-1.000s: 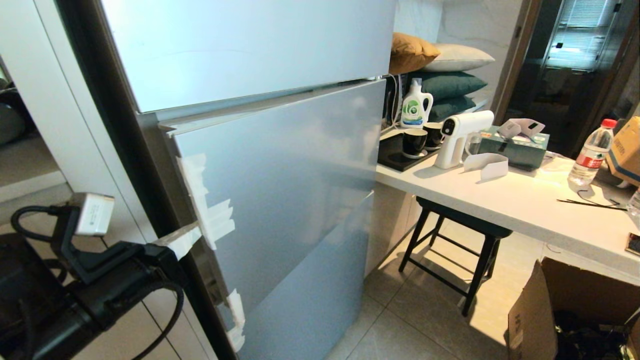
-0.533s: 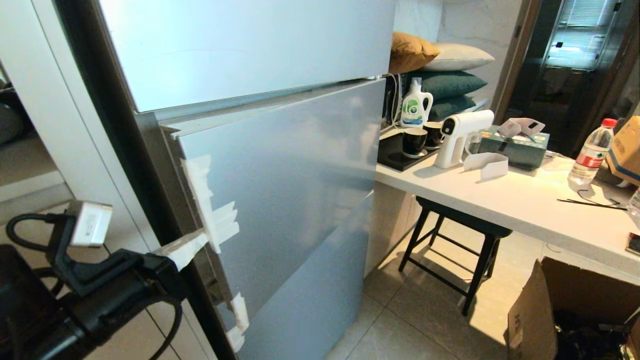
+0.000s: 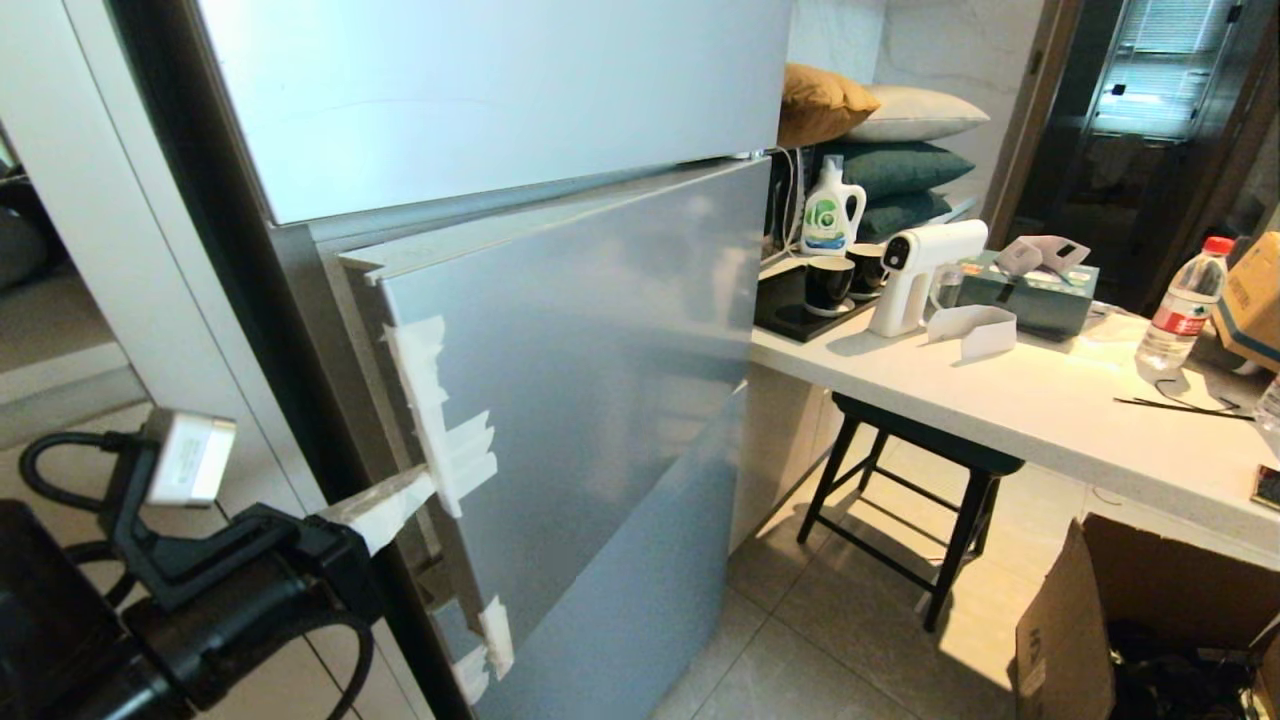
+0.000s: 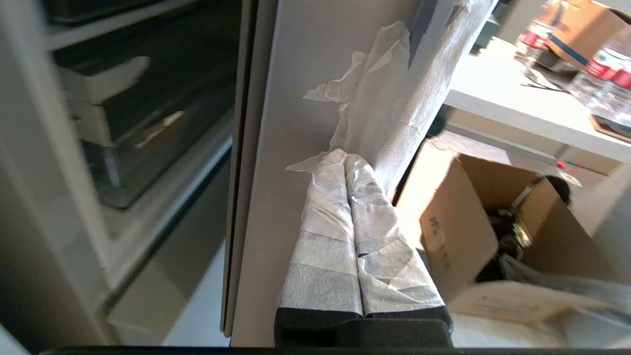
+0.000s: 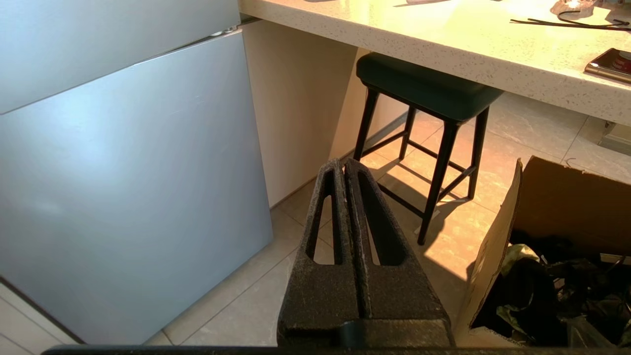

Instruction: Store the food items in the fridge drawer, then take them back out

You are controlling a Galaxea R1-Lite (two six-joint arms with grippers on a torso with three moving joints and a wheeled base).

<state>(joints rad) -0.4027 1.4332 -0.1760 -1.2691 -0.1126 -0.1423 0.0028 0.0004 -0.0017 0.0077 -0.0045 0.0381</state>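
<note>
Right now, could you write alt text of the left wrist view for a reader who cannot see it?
The left gripper, its two white-taped fingers pressed together, is pushed against the inner edge of the partly open silver-blue fridge door, beside crumpled white tape. Dark fridge shelves show in the gap. Past the door stand an open brown cardboard box and a white counter.

The fridge door (image 3: 570, 400) hides most of the fridge interior. The fridge drawer (image 4: 148, 128) appears blurred. The cardboard box (image 3: 1150, 620) is cut off at the near-right edge.
</note>
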